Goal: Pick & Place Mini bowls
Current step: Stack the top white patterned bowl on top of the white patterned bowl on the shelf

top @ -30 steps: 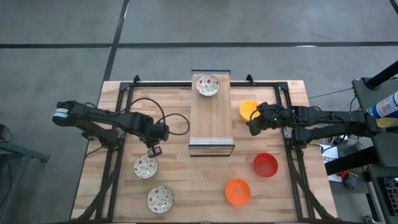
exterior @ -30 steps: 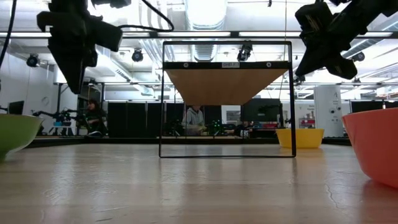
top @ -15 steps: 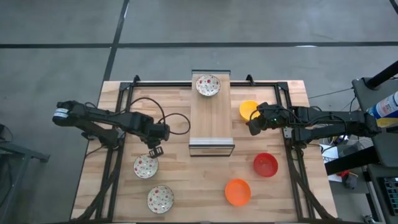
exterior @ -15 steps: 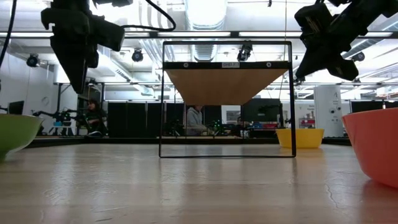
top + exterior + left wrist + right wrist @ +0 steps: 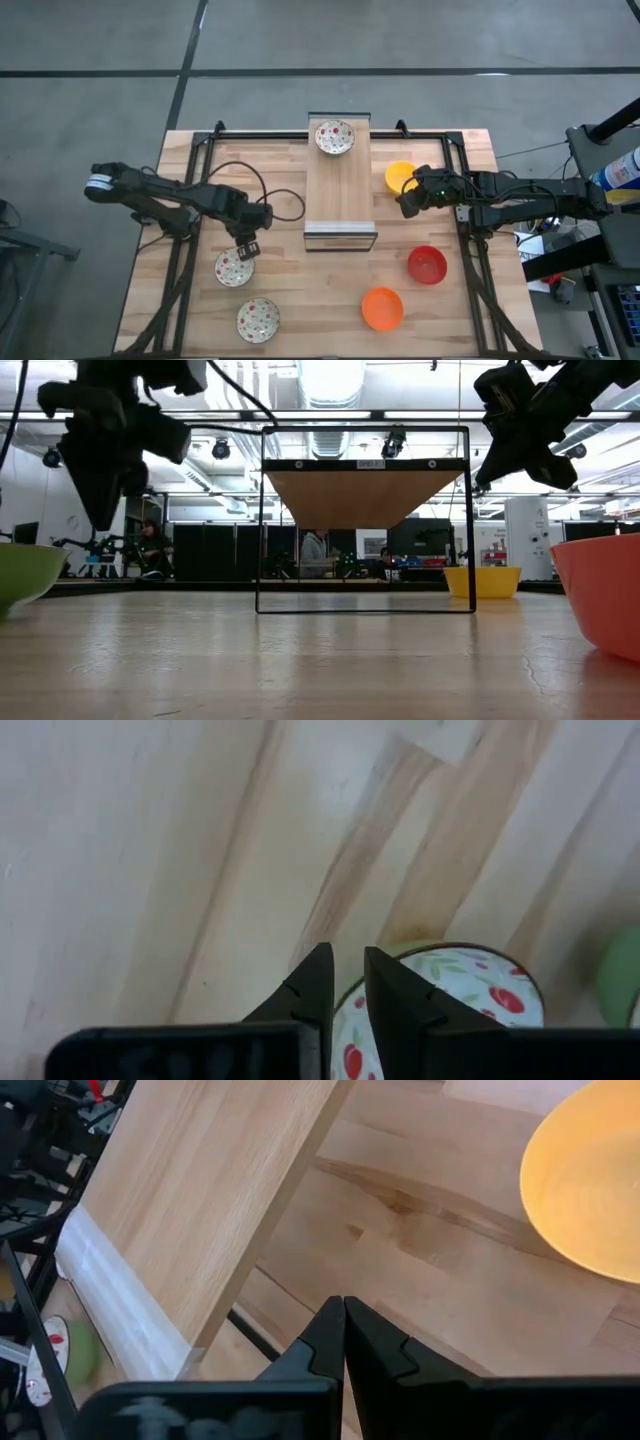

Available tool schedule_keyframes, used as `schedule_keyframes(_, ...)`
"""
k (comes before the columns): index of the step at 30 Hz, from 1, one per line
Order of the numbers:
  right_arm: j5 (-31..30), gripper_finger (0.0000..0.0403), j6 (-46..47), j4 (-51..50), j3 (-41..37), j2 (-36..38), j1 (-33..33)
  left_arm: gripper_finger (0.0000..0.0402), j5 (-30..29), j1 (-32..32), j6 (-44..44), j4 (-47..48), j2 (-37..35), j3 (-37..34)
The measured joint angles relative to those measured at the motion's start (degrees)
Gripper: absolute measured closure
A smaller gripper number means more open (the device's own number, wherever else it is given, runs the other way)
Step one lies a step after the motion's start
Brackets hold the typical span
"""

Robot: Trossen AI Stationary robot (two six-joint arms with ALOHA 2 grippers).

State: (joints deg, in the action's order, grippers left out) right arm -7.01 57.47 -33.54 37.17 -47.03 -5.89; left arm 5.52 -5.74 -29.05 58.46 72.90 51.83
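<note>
Left wrist view puts the left pincer [image 5: 342,982], fingers narrowly apart, over a speckled bowl's [image 5: 440,1000] rim, seemingly to pinch it, while the right pincer [image 5: 343,1325] waits closed beside the yellow bowl [image 5: 590,1185].

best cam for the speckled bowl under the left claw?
High view: the whole speckled bowl shows, with the left claw over its edge nearest the wooden board. The left wrist view shows only part of its rim and inside, behind the claw's fingers. Low view: I can't pick it out. Right wrist view: not shown.
</note>
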Motion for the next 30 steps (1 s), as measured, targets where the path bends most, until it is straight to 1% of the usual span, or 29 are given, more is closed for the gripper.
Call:
schedule_keyframes(2, 0.0, 0.0394, 0.0, 0.0, 0.0, 0.0, 0.0, 0.0348, 0.2, -0.1, 0.0, -0.2, -0.3, -0.8)
schedule_keyframes(5, 0.0, 0.0394, 0.0, 0.0, 0.0, 0.0, 0.0, 0.0348, 2.8, -0.3, 0.4, -1.7, -0.8, -1.5)
schedule_keyframes(8, 0.0, 0.0394, 0.2, 0.0, 0.0, 0.0, 0.0, 0.0348, 2.3, -0.7, 1.4, 2.3, -1.1, -1.6)
schedule_keyframes(10, 0.0, 0.0394, -0.1, 0.0, 0.0, 0.0, 0.0, 0.0348, 2.7, -0.7, 3.6, 4.1, -1.2, -1.6)
schedule_keyframes(14, 0.0, 0.0394, -0.4, 0.0, 0.0, 0.0, 0.0, 0.0348, 6.2, -0.9, 9.4, 3.7, -1.7, -1.7)
schedule_keyframes(19, -0.4, 0.0394, -0.7, 0.0, 0.0, 0.0, 0.0, 0.0348, 6.6, -0.9, 14.8, 3.4, -1.5, -3.2)
schedule_keyframes(25, -0.6, 0.0394, -0.6, -0.1, -0.3, 0.0, 0.0, 0.0348, 7.5, -0.9, 15.4, 1.1, -1.5, -6.2)
schedule_keyframes(30, -0.6, 0.0394, -0.6, -0.1, -0.5, 0.0, 0.0, 0.0348, 7.0, -0.9, 15.5, 0.4, -1.5, -8.3)
